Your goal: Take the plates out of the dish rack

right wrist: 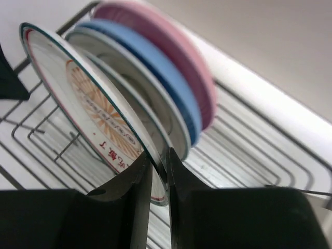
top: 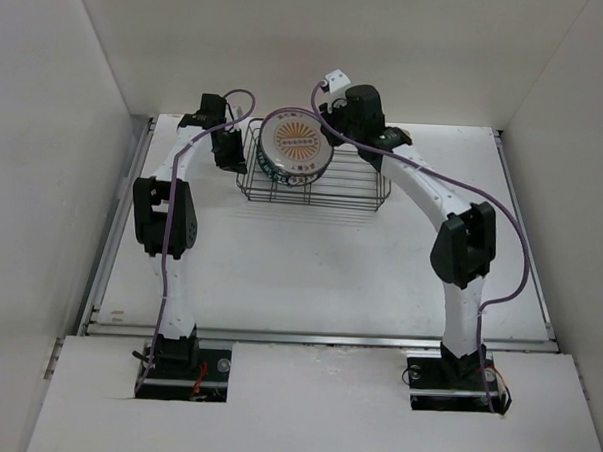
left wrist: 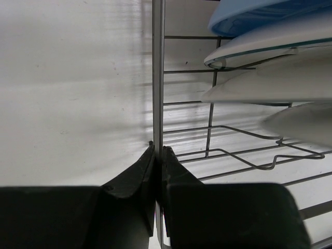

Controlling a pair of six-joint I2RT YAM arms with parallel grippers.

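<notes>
The dish rack [top: 355, 191], a dark wire basket, stands at the back of the table. Several plates stand on edge at its left end. The front one is white with an orange sunburst [top: 296, 143] [right wrist: 88, 98]. Behind it come two white plates [right wrist: 136, 93], a blue plate [right wrist: 155, 65] and a pink plate [right wrist: 179, 57]. My right gripper [right wrist: 160, 155] [top: 331, 122] is shut on the sunburst plate's rim. My left gripper [left wrist: 158, 150] [top: 232, 153] is shut on an upright wire of the rack [left wrist: 158, 62] at its left end, with plate edges [left wrist: 259, 13] to its right.
White walls close in the table [top: 310, 266] at the back and on both sides. A metal rail [top: 317, 337] runs along its near edge, in front of the arm bases. The rack's right half [right wrist: 249, 150] holds no plates.
</notes>
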